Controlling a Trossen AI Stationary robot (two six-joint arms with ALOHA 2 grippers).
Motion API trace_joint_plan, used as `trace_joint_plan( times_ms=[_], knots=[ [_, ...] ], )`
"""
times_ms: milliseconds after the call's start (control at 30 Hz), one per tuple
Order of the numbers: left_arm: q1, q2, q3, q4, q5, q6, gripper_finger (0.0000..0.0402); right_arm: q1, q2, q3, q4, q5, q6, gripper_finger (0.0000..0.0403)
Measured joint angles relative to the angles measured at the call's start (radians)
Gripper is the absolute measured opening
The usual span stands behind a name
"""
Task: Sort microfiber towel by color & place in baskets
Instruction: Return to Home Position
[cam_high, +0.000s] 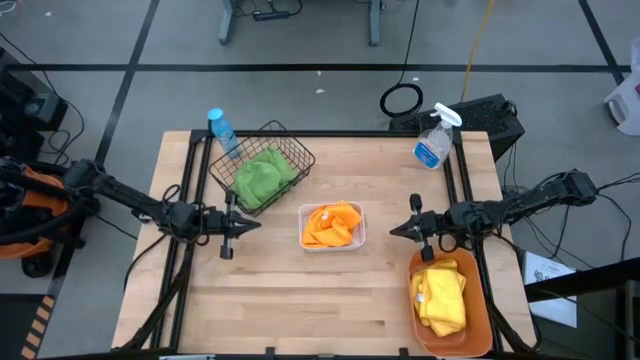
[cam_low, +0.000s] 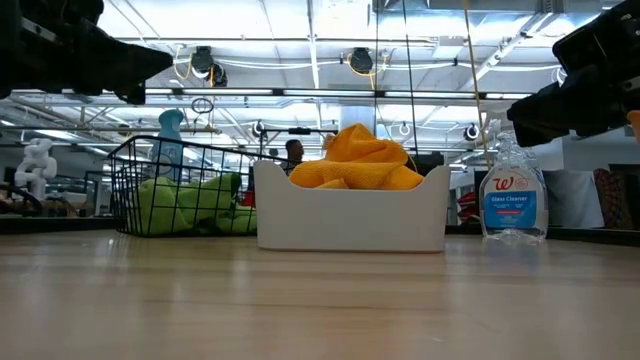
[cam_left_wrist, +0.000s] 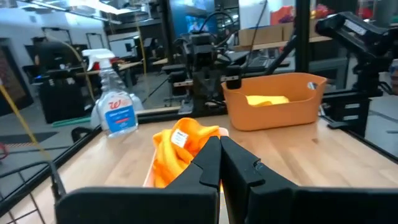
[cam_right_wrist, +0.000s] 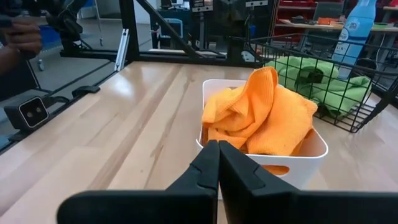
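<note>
Green towels (cam_high: 262, 176) lie in the black wire basket (cam_high: 285, 140) at the table's far left; they also show in the right wrist view (cam_right_wrist: 311, 78). Orange towels (cam_high: 332, 224) fill the white tray (cam_high: 303, 237) at the centre, seen too in the low view (cam_low: 360, 160). Yellow towels (cam_high: 441, 297) rest in the orange tub (cam_high: 480, 310) at the near right. My left gripper (cam_high: 255, 224) hovers shut left of the tray. My right gripper (cam_high: 393, 230) hovers shut right of the tray, above the tub's far end. Neither holds anything.
A clear spray bottle (cam_high: 434, 140) stands at the far right of the table, and a blue-capped bottle (cam_high: 222, 130) stands behind the wire basket. Bare wood (cam_high: 300, 300) stretches across the near half of the table, left of the tub.
</note>
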Motion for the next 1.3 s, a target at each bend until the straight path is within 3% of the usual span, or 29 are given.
trace_joint_plan(
  times_ms=[533,1300],
  knots=[
    [0.000,-0.320,-0.001,-0.297,-0.009,-0.031,0.0005,0.000,-0.023,0.001,-0.002,0.002,-0.009,0.0000],
    [0.000,-0.623,-0.002,-0.623,-0.020,-0.060,0.0005,0.000,-0.319,0.001,-0.249,0.005,0.005,0.0000]
  ],
)
